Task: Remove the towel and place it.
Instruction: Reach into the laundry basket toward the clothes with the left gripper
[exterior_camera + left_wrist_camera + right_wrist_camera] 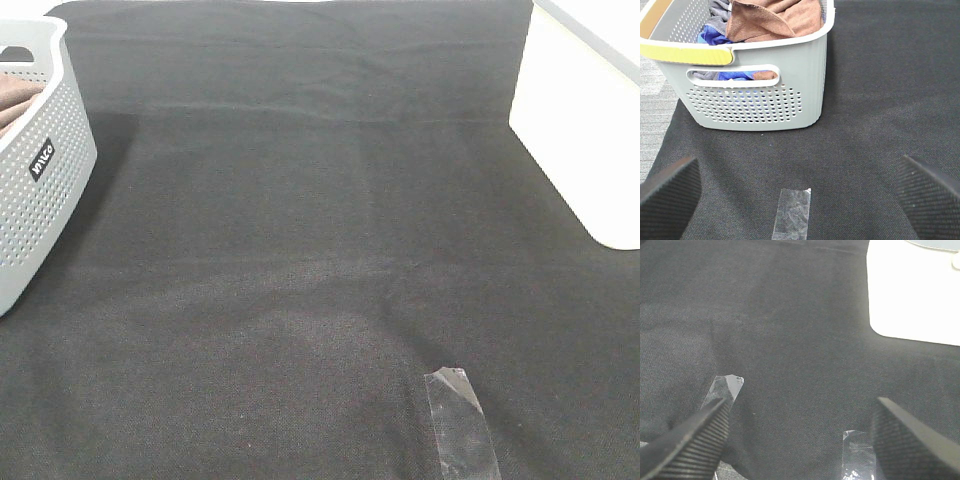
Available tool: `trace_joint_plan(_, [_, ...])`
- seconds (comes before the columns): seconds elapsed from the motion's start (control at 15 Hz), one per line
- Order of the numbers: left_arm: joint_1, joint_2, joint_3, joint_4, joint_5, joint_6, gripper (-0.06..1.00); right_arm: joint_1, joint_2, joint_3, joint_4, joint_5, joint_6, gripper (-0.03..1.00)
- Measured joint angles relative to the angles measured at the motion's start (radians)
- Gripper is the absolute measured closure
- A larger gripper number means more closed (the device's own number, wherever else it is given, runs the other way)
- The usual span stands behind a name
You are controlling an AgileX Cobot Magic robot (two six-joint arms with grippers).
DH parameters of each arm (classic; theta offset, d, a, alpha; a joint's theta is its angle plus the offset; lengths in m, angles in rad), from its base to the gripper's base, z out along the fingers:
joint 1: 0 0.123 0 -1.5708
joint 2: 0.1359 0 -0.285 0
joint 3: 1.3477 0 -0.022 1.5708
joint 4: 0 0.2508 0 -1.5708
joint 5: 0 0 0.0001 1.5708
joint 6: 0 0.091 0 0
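The brown towel [771,19] lies crumpled on top of other cloths inside a grey perforated basket [760,95]. In the exterior high view only a strip of the towel [18,100] shows inside the basket [40,170] at the far left edge. My left gripper [795,192] is open and empty, hovering over the black table cloth [875,100] in front of the basket. My right gripper [800,432] is open and empty above the black cloth [780,330]. Neither gripper shows in the exterior high view.
Blue and grey cloths [715,35] lie under the towel in the basket. Strips of clear tape [460,420] [792,212] [727,387] are stuck on the black cloth. A white container [580,130] shows at the right, also in the right wrist view [910,295].
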Motion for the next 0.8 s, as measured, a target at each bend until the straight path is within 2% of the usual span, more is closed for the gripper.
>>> trace_joint_plan(0.8, [0.000,0.000,0.000,0.000,0.000,0.000,-0.05,0.000,0.000,0.000,0.000,0.000,0.000,0.21])
